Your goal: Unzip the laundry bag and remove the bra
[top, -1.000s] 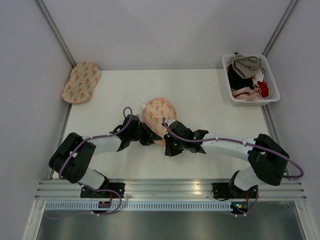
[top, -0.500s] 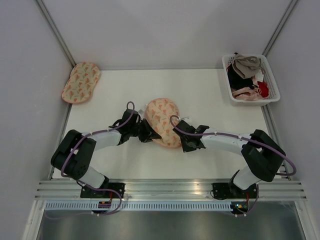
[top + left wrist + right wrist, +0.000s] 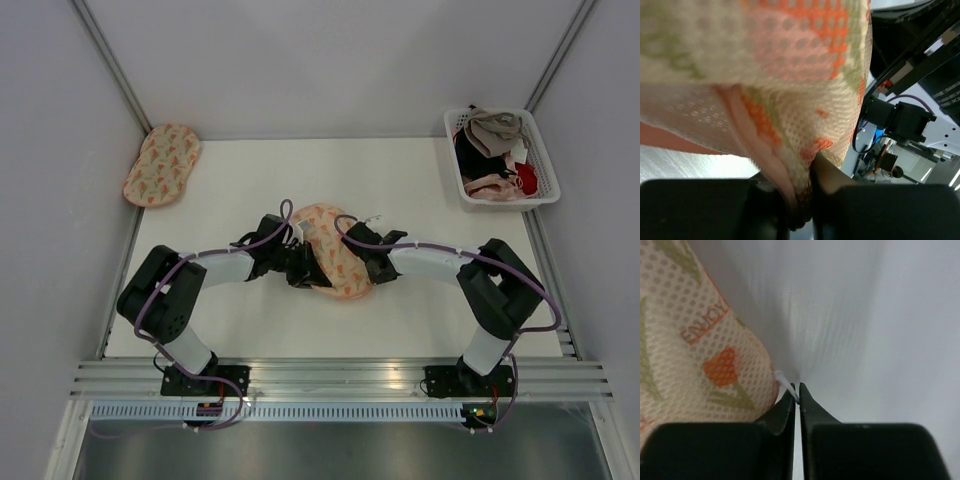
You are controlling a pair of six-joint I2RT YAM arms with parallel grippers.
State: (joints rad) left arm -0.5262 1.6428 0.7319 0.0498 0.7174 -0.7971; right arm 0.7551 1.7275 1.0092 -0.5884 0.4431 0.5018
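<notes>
Top external view: the laundry bag [image 3: 328,258] lies at the centre of the frame on the white surface [image 3: 260,185], with both arms folded in on it. The left pincer [image 3: 302,272] meets its left edge and the right pincer [image 3: 368,260] its right edge. A second pouch [image 3: 161,164] sits well apart at the upper left, and a white basket [image 3: 549,172] of mixed garments stands at the upper right.

In the left wrist view the left pincer [image 3: 801,202] is pressed together on a fold of the laundry bag [image 3: 790,75] at its pink edge, the mesh bunched between the fingers. In the right wrist view the right pincer [image 3: 798,396] is closed, its tips pinching the end of a thin white tab [image 3: 784,381] that sticks out just beside the lower right edge of the laundry bag [image 3: 685,350]. I take that tab for the zip pull, though it is too small to be sure.

No gap in the bag shows in any view, and the bra cannot be seen anywhere; presumably it is inside. So the task looks early: one side anchored, the pull gripped. The zip is being run open, and the bra has yet to be drawn out.
</notes>
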